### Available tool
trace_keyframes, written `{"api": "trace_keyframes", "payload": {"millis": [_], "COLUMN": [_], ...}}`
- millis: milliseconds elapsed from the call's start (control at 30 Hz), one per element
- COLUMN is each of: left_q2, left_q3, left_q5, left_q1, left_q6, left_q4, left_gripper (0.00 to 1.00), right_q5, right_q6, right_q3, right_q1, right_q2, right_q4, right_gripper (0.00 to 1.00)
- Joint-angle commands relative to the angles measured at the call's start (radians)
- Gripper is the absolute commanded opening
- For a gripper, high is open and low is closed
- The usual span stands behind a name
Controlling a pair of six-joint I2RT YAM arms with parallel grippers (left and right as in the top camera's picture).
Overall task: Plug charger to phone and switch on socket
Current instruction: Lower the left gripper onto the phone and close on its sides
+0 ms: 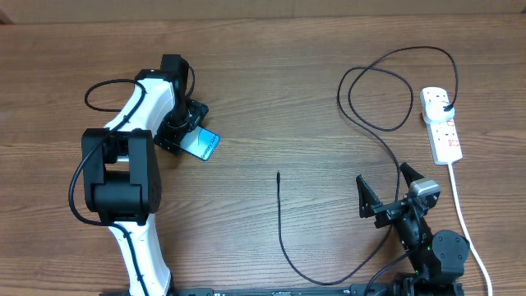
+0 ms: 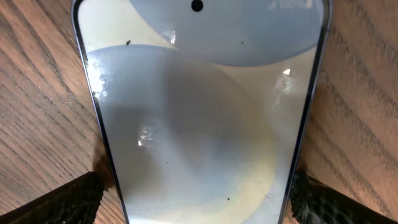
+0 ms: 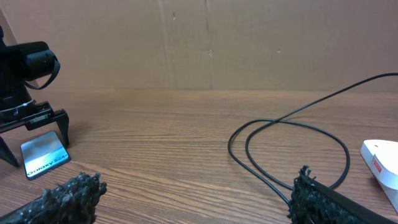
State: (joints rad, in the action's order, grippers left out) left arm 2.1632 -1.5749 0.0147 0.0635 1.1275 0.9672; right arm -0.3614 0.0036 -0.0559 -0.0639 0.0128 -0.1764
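The left gripper (image 1: pixel 182 134) stands with its jaws wide, straddling the phone (image 1: pixel 204 145) left of centre in the overhead view. In the left wrist view the phone's dark long edges run down the frame. One pad (image 2: pixel 68 202) sits just outside each edge at the bottom corners, with a thin line of shadow between. Whether either pad touches an edge, I cannot tell.

The right gripper (image 1: pixel 386 189) sits at the lower right of the overhead view, jaws spread wide and holding nothing.

The charger (image 1: pixel 280 222) has its connector tip on the table (image 1: pixel 271 74) at the middle of the frame, well apart from the phone and both grippers. A broad stretch of wood lies between tip and phone. The cable drops toward the bottom edge, curves right past the right arm and climbs into a loop at upper right. Its white plug sits in the top end of the socket (image 1: pixel 444 140) near the right edge. The white cord (image 1: pixel 462 218) trails to the lower right corner.
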Motion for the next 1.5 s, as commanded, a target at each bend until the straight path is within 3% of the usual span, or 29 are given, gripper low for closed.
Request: {"api": "trace_keyframes", "payload": {"millis": [0, 467, 1467], "left_q2": [0.021, 0.021, 0.022], "left_q3": [0.026, 0.026, 0.037], "left_q5": [0.018, -0.060, -0.056], "left_q1": [-0.003, -0.003, -0.003], "left_q6": [0.014, 0.060, 0.063], "left_q4": [-0.004, -0.004, -0.007], "left_gripper": [1.00, 1.00, 1.00], "right_q5": [0.005, 0.005, 0.005], "right_q6": [0.000, 0.000, 0.000], "right_q3": [0.001, 0.001, 0.001], "right_q1": [0.004, 0.004, 0.004], "right_q2": [-0.010, -0.010, -0.010], "right_q4": [0.003, 0.003, 0.003], "right_gripper": [1.00, 1.00, 1.00]}}
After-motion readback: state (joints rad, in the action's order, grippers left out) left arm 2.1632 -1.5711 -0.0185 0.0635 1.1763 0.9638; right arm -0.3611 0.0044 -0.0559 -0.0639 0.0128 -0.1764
